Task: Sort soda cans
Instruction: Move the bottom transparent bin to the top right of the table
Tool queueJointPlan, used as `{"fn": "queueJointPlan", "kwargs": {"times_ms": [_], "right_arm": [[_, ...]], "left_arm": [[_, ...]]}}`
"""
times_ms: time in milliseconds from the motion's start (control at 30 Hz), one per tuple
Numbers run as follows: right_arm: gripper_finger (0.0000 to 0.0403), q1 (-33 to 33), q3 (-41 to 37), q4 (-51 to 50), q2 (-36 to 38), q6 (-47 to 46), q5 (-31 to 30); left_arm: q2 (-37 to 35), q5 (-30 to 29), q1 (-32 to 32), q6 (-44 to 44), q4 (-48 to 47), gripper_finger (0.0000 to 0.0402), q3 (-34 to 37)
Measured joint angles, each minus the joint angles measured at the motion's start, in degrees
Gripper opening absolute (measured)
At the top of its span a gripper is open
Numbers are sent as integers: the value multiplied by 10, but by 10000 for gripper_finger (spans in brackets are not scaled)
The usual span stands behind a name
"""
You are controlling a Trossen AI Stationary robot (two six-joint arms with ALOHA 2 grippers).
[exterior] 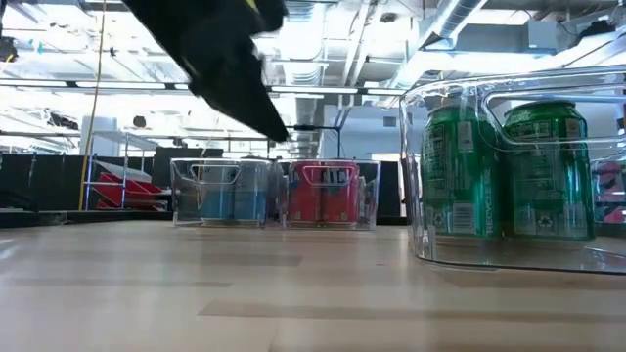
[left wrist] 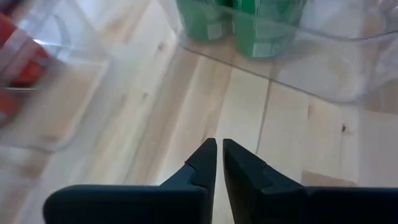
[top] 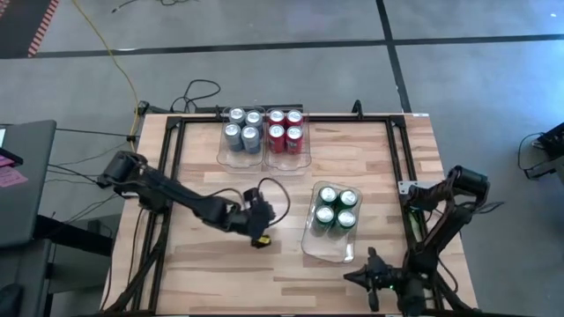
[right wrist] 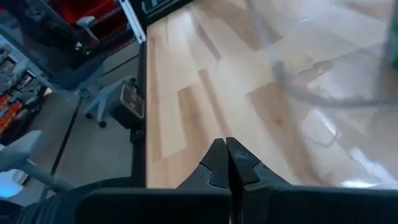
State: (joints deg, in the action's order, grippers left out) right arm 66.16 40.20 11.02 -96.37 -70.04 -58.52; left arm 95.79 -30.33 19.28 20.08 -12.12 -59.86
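Sitting upright in three clear bins, all twelve soda cans are already grouped by colour, long axes vertical w/ silver tops facing up. Far side of the table [top: 211, 176]: silver-blue cans [top: 242, 128] in one bin [top: 222, 151], red cans [top: 285, 129] in the bin [top: 306, 150] touching it on the right, each set a 2x2 block. Green cans [top: 336, 209] stand 2x2 in a third bin [top: 328, 250] nearer the front, right of centre, well apart from the other two, w/ bare bin floor left at its near end. Left gripper [top: 260, 236] hangs over open wood mid-table, just left of the green bin, fingers [left wrist: 206, 163] nearly together w/ only a thin slit between, nothing in them; its wrist view shows the green bin's wall close ahead and the red cans blurred off to one side. A cable loops up off that wrist. Right gripper [top: 354, 276] hangs over the table's front right part, near the green bin's near end, jaws pressed together and empty. Black frame rails [top: 398, 158] run round the tabletop. Low view: left arm dark overhead, green cans big at right.
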Motion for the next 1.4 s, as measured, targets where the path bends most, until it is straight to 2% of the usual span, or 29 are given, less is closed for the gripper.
{"fn": "queueJointPlan", "kwargs": {"times_ms": [200,433,633,833,1000,1167,1400], "right_arm": [[0,-20,43,-3,-61,22,-30],[0,-54,43,-10,-76,11,-29],[0,-69,43,-97,-70,-47,-27],[0,-86,42,-255,-67,-165,-38],[0,-95,42,-345,-57,-240,-35],[0,-110,42,-372,-43,-238,-24],[0,-143,42,-363,-33,-172,-10]], "left_arm": [[-46,-68,54,34,-52,12,0],[-63,-122,103,45,-56,11,0],[-68,-193,130,109,-132,11,0],[-68,-204,134,190,-164,11,29],[-69,-204,136,254,-163,11,72],[-69,-198,141,306,-165,11,103],[-69,-197,154,321,-164,11,110]]}}
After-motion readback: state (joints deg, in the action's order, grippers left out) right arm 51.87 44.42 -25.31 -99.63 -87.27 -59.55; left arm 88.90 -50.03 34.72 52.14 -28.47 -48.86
